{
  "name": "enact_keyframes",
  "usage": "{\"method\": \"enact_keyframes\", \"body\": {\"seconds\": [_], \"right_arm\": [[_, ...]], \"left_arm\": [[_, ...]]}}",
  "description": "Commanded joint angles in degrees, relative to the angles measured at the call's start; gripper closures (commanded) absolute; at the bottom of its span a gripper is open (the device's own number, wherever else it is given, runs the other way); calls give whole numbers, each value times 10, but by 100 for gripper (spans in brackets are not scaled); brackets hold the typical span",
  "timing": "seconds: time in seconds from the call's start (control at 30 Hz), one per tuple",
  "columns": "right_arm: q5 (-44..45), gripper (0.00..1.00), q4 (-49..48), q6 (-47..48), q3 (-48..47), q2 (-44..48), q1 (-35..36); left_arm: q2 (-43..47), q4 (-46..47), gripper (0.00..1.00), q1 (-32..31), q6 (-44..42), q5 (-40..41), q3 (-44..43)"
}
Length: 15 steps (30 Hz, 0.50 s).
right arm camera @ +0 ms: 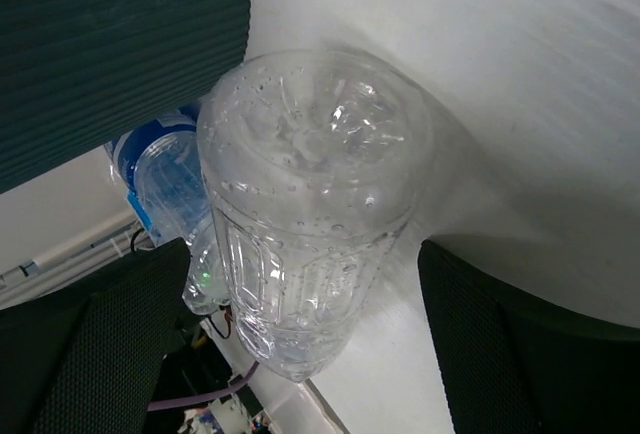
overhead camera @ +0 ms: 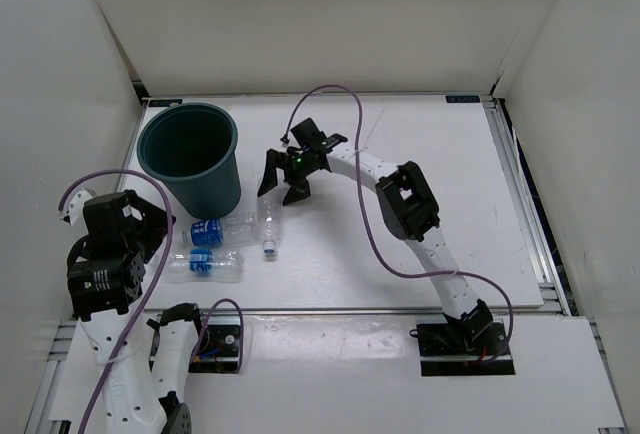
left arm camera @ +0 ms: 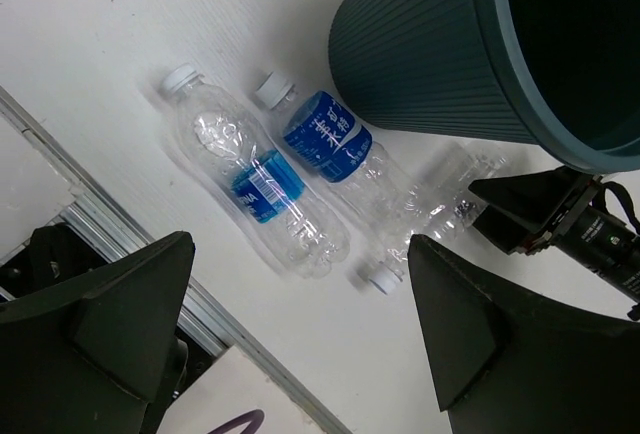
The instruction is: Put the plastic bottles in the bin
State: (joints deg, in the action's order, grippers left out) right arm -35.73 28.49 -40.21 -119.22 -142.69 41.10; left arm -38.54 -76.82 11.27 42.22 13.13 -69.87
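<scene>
Bottles [left arm camera: 255, 184] of clear, glossy plastic — the bin [left arm camera: 420, 54] matt, ribbed plastic — table [left arm camera: 100, 34] smooth white.

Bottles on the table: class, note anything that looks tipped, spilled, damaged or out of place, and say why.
All three bottles in view lie on their sides beside the bin rather than standing: two blue-labelled bottles and one plain clear bottle. No spill shows.

Two bottles [overhead camera: 213, 231] lie on the table [overhead camera: 400, 254] just before the bin [overhead camera: 210, 189], a third bottle [overhead camera: 268, 224] to their right.
</scene>
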Motion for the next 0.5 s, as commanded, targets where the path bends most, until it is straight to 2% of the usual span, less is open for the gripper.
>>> {"method": "enact_keyframes", "body": {"seconds": [0.0,0.03,0.13,0.17,0.23,0.27,0.37,0.47], "right_arm": [[-25,3,-5,-11,-20,-14,5],[-34,5,-11,-11,-14,-20,5],[-83,29,-16,-17,-14,-34,-1],[-90,43,-16,-17,-8,-34,-7],[-90,55,-11,-5,23,-6,-12],[-90,65,-11,11,39,8,-17],[-78,79,-11,27,100,77,-37],[-44,81,-11,33,137,167,-59]], "left_arm": [[-7,-18,1,-3,-10,23,1],[-7,-25,1,-3,-10,30,1],[-7,-30,1,-3,-10,44,7],[-7,-35,1,-3,-3,53,7],[-7,-35,1,-3,-3,59,13],[-7,-35,1,-3,2,64,19],[-12,-35,1,-3,15,70,26],[-18,-41,1,-3,31,84,26]]}}
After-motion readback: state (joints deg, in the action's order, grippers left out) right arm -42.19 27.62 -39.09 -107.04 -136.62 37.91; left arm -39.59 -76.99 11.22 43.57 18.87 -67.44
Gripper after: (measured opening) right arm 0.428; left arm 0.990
